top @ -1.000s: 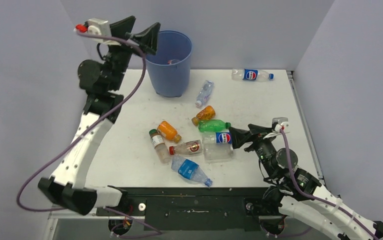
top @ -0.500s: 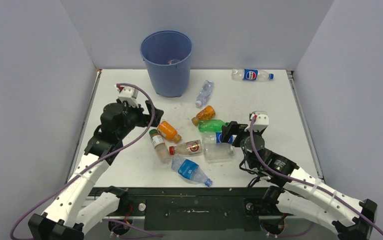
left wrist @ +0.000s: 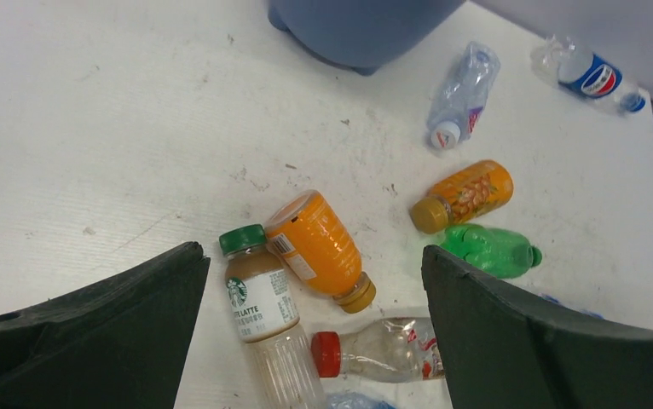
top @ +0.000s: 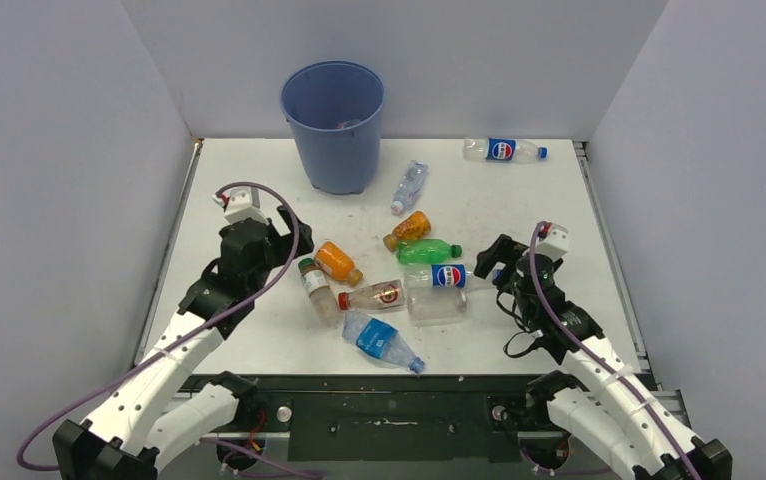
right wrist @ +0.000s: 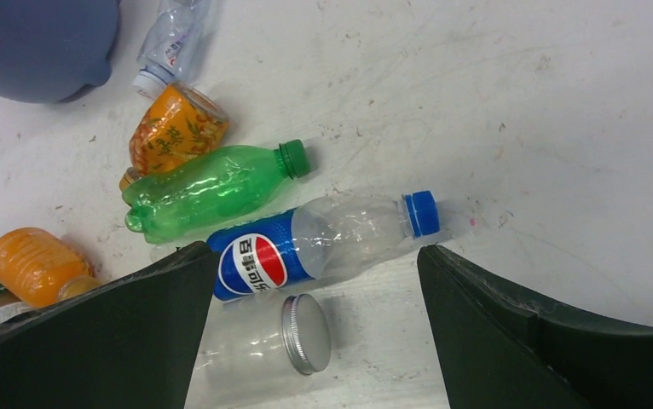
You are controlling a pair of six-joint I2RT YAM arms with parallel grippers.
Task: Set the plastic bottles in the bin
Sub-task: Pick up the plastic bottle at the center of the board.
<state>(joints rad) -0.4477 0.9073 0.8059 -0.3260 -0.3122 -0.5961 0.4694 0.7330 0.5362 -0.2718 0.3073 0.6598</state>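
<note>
white desk (top: pixel 239 180), grey walls (top: pixel 59 150). left hand (left wrist: pixel 310 273) spread wide, empty, orange bottle (left wrist: pixel 314 243) just below it; right hand (right wrist: pixel 314 256) wide, empty, pepsi bottle (right wrist: pixel 323 239) beneath; bin (top: pixel 334 130) beyond left hand.

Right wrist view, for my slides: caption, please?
Open right gripper poised over a Pepsi bottle lying beside a green bottle.
</note>
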